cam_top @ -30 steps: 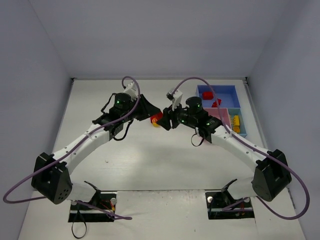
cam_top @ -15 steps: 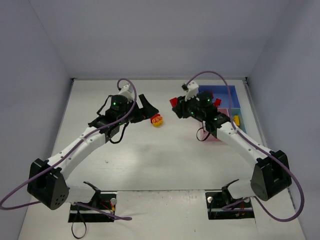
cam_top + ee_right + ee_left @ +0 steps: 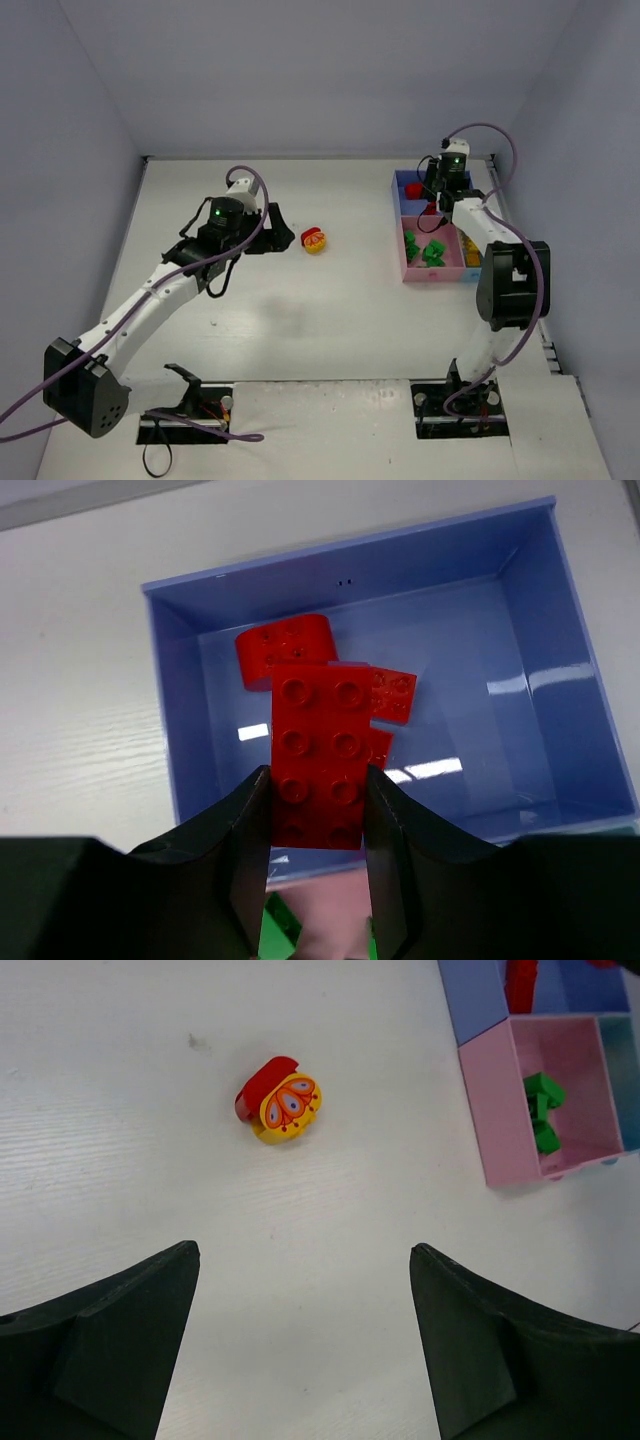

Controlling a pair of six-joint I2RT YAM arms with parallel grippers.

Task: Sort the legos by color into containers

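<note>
My right gripper [image 3: 317, 775] is shut on a red lego [image 3: 320, 740], a flat studded brick held just above the blue container [image 3: 470, 630], where two more red legos [image 3: 285, 645] lie. In the top view the right gripper [image 3: 437, 195] hangs over that blue container [image 3: 402, 185]. My left gripper [image 3: 302, 1250] stands open and empty over the table. A little ahead of it lies a red and yellow lego piece [image 3: 280, 1100], seen from above as the same piece [image 3: 314, 240], right of the left gripper [image 3: 278, 232]. Green legos [image 3: 425, 248] sit in the pink container [image 3: 408, 272].
A small light-blue compartment [image 3: 482, 262] with yellow legos [image 3: 471, 244] adjoins the pink one at the tray's right side. The tray stands near the table's right edge and wall. The right arm's purple cable loops above the tray.
The right arm has swung from the table's middle to the blue container, carrying the red lego. The left gripper has opened and drawn back to the left.
</note>
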